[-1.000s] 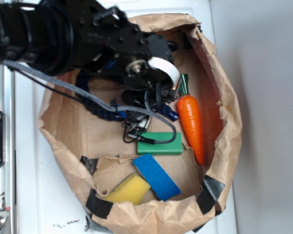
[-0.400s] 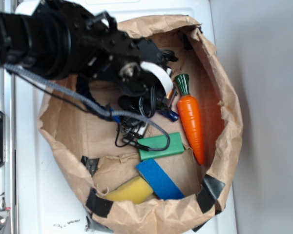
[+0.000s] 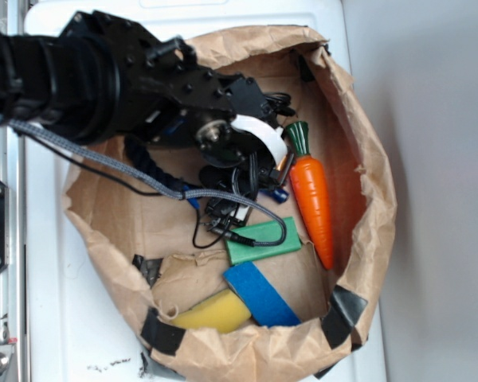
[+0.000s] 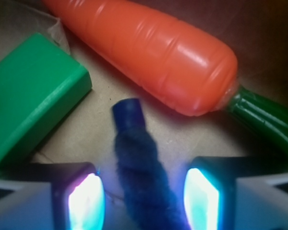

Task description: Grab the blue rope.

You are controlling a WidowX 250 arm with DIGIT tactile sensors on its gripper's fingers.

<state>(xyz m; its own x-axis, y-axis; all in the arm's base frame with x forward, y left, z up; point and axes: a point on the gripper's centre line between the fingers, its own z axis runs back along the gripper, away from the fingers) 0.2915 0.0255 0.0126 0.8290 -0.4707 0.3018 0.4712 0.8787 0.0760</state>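
No readable writing. Paper bag [image 3: 366,239] holds carrot [image 4: 158,52], green block [image 4: 33,91], blue block [image 3: 259,294], yellow sponge [image 3: 211,312]. Gripper [image 4: 144,199] spread apart, blue rope [image 4: 137,163] between fingers [image 4: 86,201], untouched.

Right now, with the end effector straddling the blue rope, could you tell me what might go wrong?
The end effector is open, with the blue rope between its fingers; only the part near the capped end is framed, so a closing grasp might slip off. The carrot and green block lie close by and could get nudged. In the exterior view, the grey cable drapes over the bag's contents and might snag.
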